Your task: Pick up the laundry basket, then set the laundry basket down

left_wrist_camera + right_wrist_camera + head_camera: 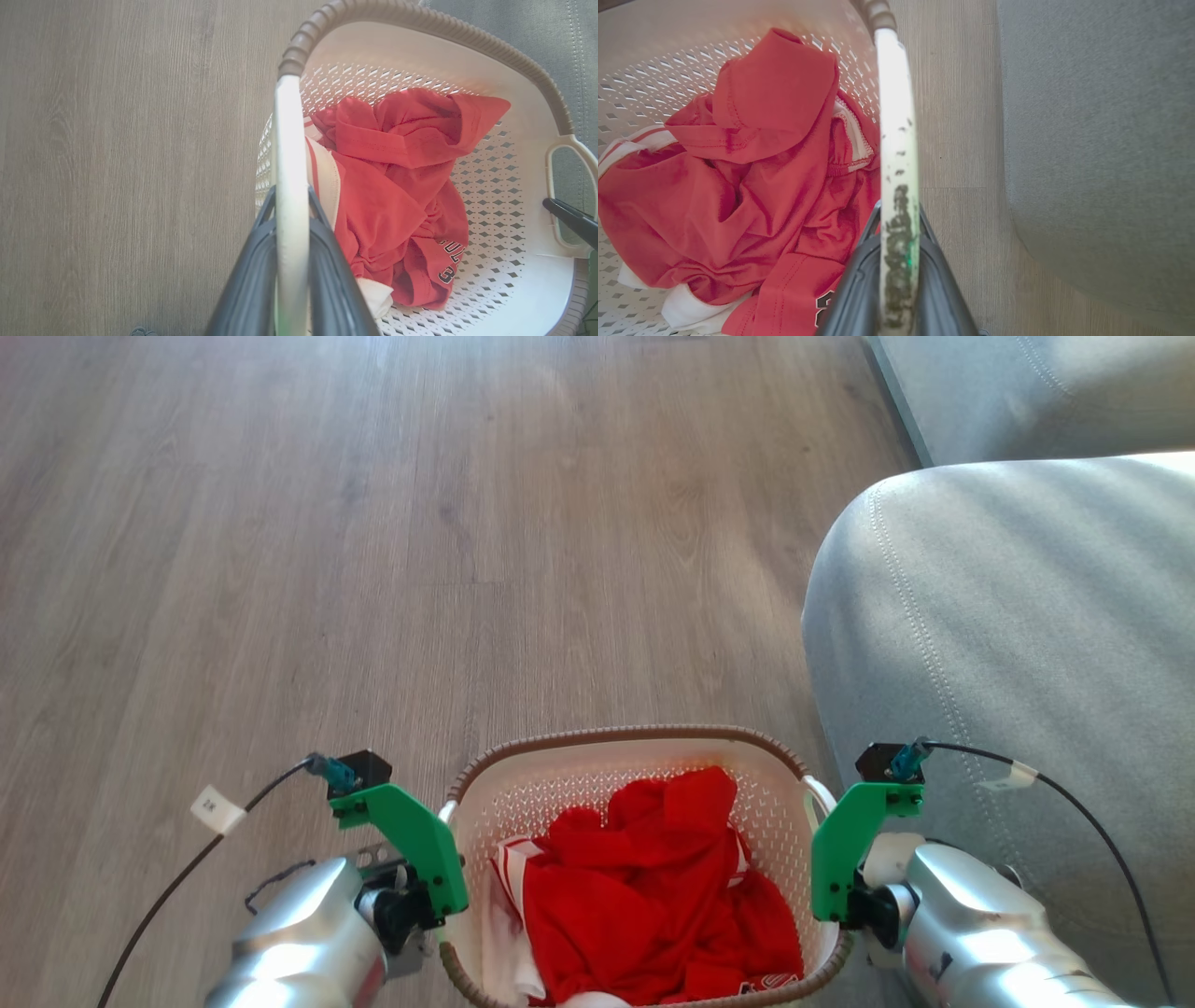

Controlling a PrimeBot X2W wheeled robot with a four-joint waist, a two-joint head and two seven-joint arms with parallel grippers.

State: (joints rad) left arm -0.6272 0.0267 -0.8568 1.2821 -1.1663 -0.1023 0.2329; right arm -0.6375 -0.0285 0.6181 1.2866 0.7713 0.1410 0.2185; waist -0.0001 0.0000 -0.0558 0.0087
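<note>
Nearest the lens in each wrist view were the dark jaws themselves. The left gripper [290,198] had its jaws closed on the white left handle [289,130] of the laundry basket [635,735], with one finger on each face of the thin strip. The right gripper [899,212] was clamped the same way on the right handle [894,102], whose surface there was smeared with dark marks. Taking both handles at once made sense: the basket was wide, and a pull on one side alone would likely have tipped it and spilled the load. Each grip sat on the long run of its handle, which I judge would have kept the basket level.

Outward from the jaws, the brown ribbed rim [420,23] ran round the perforated white walls. A crumpled red garment [653,887] with white trim lay loose inside, below the rim. In the head view the basket sat between the two silver forearms, over the wooden floor [373,523] and just beside a grey sofa [1008,616] on the robot's right. Whether its base rested on the floor or hung clear of it could not be told. With the sofa that close, a set-down would have been safer over the open floor.
</note>
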